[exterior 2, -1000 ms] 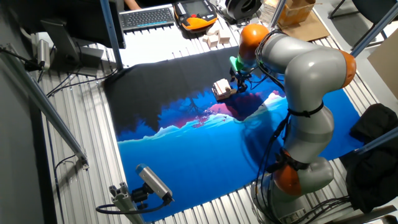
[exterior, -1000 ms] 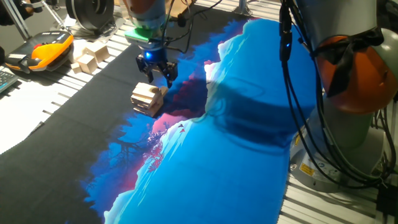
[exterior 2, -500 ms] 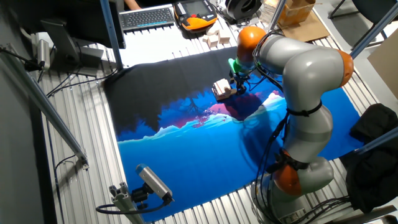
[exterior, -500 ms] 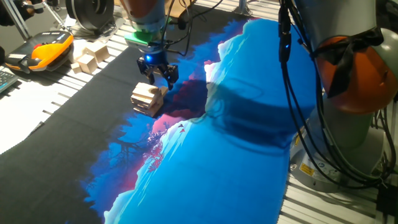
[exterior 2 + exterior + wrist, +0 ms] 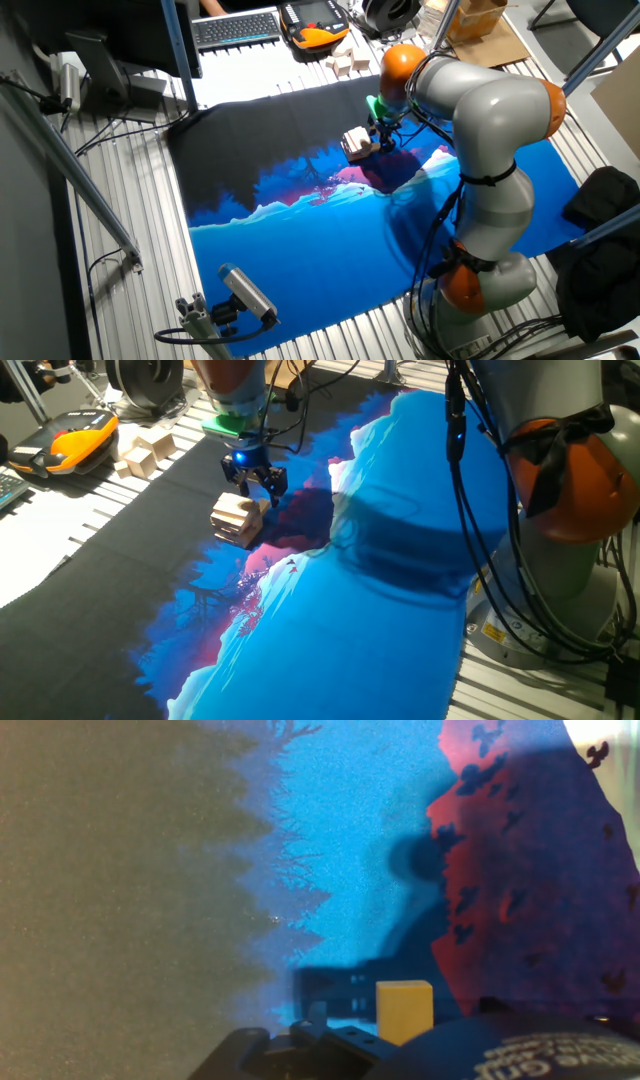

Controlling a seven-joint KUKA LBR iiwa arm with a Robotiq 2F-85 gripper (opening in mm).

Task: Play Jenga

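Note:
The Jenga stack (image 5: 238, 518) is a low pile of pale wooden blocks in crossed layers on the dark part of the printed cloth; it also shows in the other fixed view (image 5: 357, 142). My gripper (image 5: 260, 486) hangs just behind and above the stack's far corner, apart from it, and shows in the other fixed view (image 5: 384, 134) too. In the hand view a single small tan block (image 5: 404, 1011) stands right at the gripper body. It is part of the stack.
Several chunkier pale wooden cubes (image 5: 145, 450) lie on the slatted table beyond the cloth (image 5: 380, 610). An orange and black device (image 5: 78, 440) lies at the far left. A keyboard (image 5: 237, 27) lies at the back. The arm's base (image 5: 480, 280) and cables stand at the cloth's right edge.
The gripper has come down slightly. The stack has not moved.

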